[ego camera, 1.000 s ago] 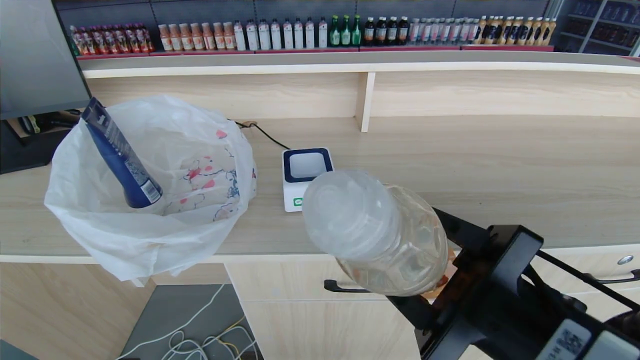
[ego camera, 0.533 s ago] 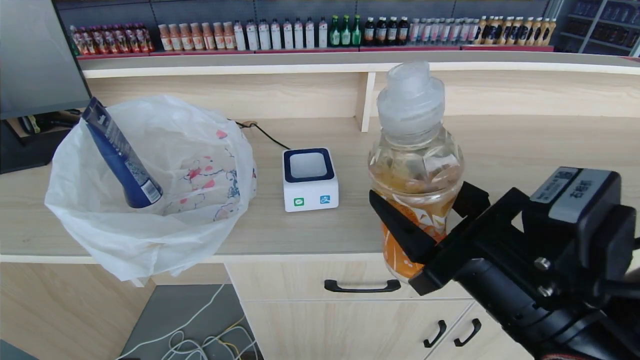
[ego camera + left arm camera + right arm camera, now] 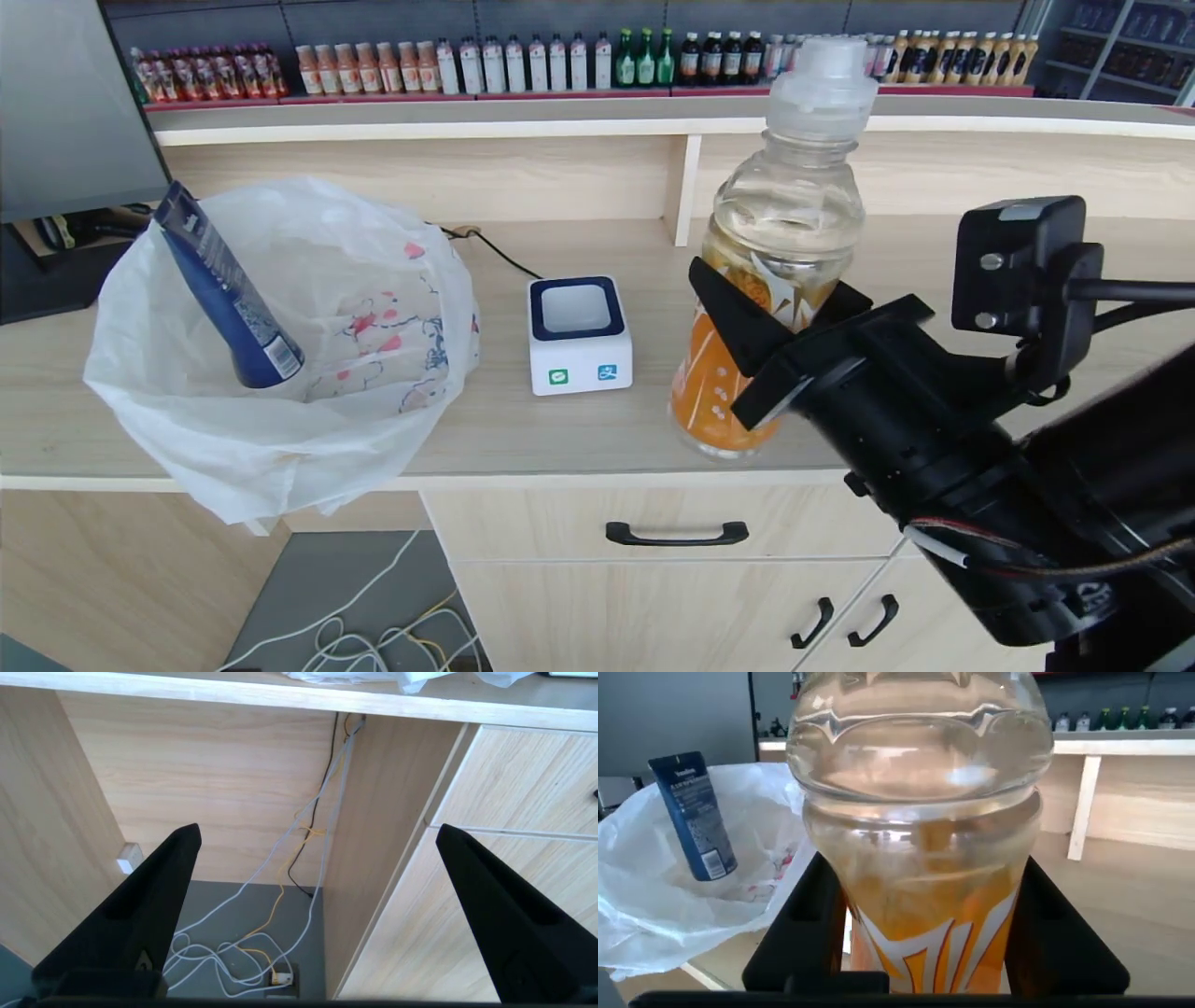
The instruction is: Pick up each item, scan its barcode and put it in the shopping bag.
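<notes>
Head view: the right gripper (image 3: pixel 782 315) is clamped on the drink bottle (image 3: pixel 784 210), its two black fingers pressing the orange label from either side at mid-height. The bottle stands nearly upright in the grip, cap up, with its base at the front edge of the wooden counter (image 3: pixel 934 299); I cannot tell whether the base touches the wood. The barcode scanner (image 3: pixel 579 333) sits on the counter just to the left of the gripper. Further left of it is the shopping bag (image 3: pixel 149 401), mouth open, with a blue tube (image 3: pixel 227 294) leaning inside.

Left wrist view: the left gripper (image 3: pixel 315 835) has its fingers spread wide apart with nothing between them. Below it, loose cables (image 3: pixel 248 952) lie on the floor.

Right wrist view: the bottle sits directly between the gripper's fingers (image 3: pixel 808 924), which close against its label. The bag and the tube lie beyond the gripper to its left.
</notes>
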Robot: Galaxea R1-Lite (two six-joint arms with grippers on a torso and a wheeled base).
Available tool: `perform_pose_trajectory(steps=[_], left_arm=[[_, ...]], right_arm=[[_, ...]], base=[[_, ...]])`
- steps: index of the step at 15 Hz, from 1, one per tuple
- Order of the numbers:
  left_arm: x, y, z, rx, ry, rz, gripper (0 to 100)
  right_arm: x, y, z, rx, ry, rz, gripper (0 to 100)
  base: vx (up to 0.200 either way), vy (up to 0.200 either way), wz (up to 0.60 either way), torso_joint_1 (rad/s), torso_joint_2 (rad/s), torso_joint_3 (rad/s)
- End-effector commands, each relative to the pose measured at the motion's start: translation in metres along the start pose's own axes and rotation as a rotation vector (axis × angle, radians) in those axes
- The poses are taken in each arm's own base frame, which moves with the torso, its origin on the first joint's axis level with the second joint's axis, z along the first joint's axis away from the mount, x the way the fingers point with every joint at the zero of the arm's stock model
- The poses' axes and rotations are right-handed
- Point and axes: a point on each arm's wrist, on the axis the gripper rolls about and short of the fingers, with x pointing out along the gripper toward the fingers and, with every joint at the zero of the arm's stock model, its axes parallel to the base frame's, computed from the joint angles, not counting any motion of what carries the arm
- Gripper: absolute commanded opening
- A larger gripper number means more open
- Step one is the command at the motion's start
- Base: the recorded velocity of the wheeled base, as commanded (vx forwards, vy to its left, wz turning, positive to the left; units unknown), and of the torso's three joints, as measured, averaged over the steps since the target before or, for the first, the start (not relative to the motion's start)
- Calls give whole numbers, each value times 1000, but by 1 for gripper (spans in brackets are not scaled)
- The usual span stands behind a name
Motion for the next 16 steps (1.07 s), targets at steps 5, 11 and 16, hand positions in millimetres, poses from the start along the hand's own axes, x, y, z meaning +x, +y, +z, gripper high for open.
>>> perform_pose_trajectory(steps=[5,11,16], left_arm=[[0,0,0,1,0,0,100],[0,0,0,7,0,-2,100],[0,0,0,6,0,-2,100]], right_arm=[[18,-20,-10,40,-9,-85,0],[40,-21,-1,54,-91,-104,0],[50,-26,11,60,-150,-122,0]], base=[[0,0,0,0,0,0],[0,0,0,0,0,0],[-120,0,0,5,2,1]])
